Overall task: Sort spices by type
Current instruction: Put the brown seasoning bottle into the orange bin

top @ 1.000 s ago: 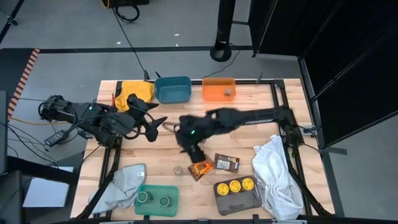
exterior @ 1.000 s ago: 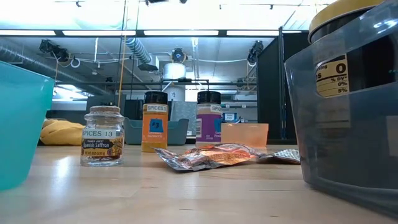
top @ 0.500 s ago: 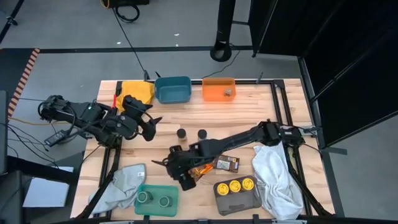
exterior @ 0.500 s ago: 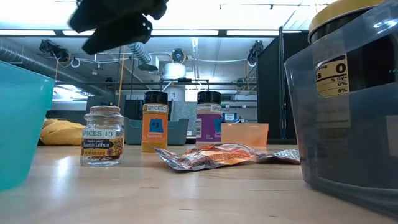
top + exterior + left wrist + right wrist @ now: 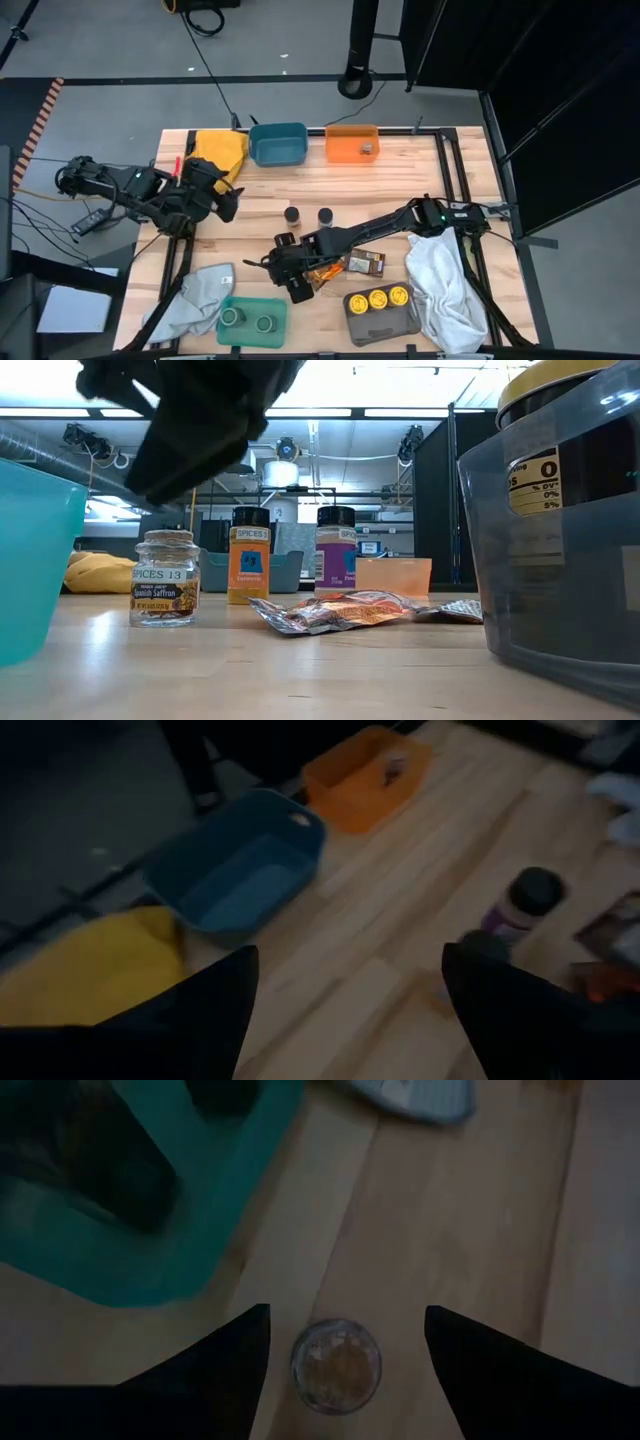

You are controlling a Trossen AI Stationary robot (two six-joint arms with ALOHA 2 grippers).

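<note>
1. We find the saffron jar (image 5: 336, 1365) standing upright on the table (image 5: 400, 190), just beside the green bin (image 5: 250, 318), between the right gripper's (image 5: 345, 1342) fingers, directly under it.
2. We find the right gripper's fingers spread wide, hovering above the jar, touching nothing.
3. We find the left gripper (image 5: 222, 193) well apart from the green bin, near the yellow cloth (image 5: 222, 146), spread and empty.

9 jars (image 5: 292, 214), 2 pkts (image 5: 364, 263), 4 bins (image 5: 277, 143)
</note>
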